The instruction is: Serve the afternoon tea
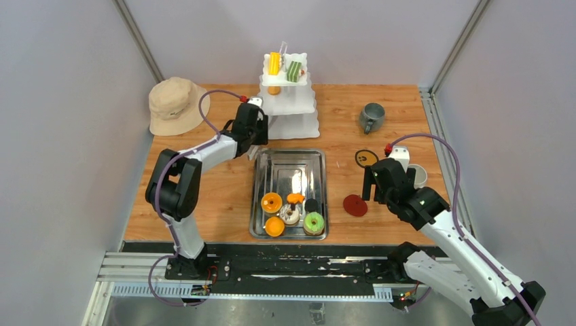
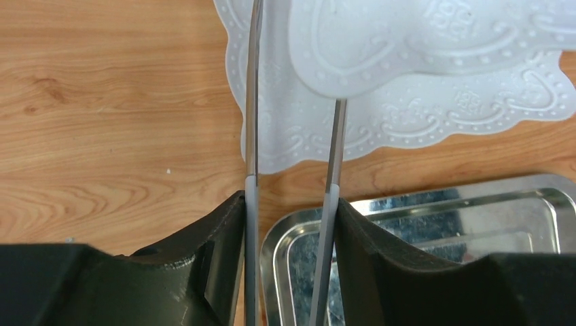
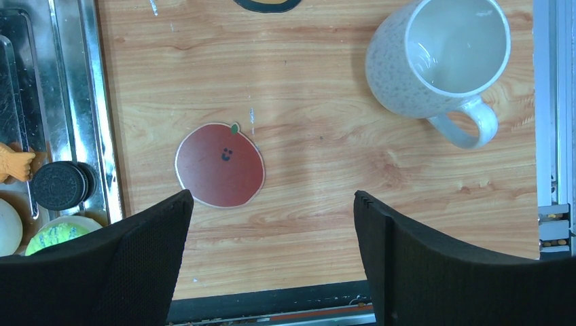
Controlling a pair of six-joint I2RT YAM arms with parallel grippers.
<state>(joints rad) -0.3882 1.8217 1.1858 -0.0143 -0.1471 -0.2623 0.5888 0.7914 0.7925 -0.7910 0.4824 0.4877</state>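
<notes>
Currently, your afternoon tea sits in two places. Six pieces crowd the near end of the steel tray [image 1: 263, 178]: an orange donut [image 1: 272, 202], a small orange fish [image 1: 295, 197], a black sandwich cookie [image 1: 312, 205], a white donut [image 1: 290, 215], a green donut [image 1: 314, 222] and an orange round piece [image 1: 275, 226]. At twelve o'clock from the tray stands the white tiered stand [image 1: 299, 125], with a yellow pastry [image 1: 274, 63] and a green pastry [image 1: 293, 70] on its top tier and an orange piece [image 1: 274, 89] on the tier below. The grey mug [image 1: 371, 117] is on the wooden table [image 1: 204, 197] between one and two o'clock from the tray. The white mug [image 3: 435, 58] stands upright at three o'clock, near the table's right edge. Your left gripper [image 1: 261, 132] is at eleven o'clock from the tray, its fingers [image 2: 251, 136] part-way apart and holding a pair of silver tongs that reach over the stand's bottom tier. Your right gripper [image 3: 272, 200] hangs wide open above bare wood, with the red coaster [image 3: 220, 165] on one side and the white mug on the other. A yellow coaster [image 1: 367, 158] lies just beyond it at twelve o'clock. The beige hat [image 1: 176, 105] rests at ten o'clock from the tray, in the far left corner.
</notes>
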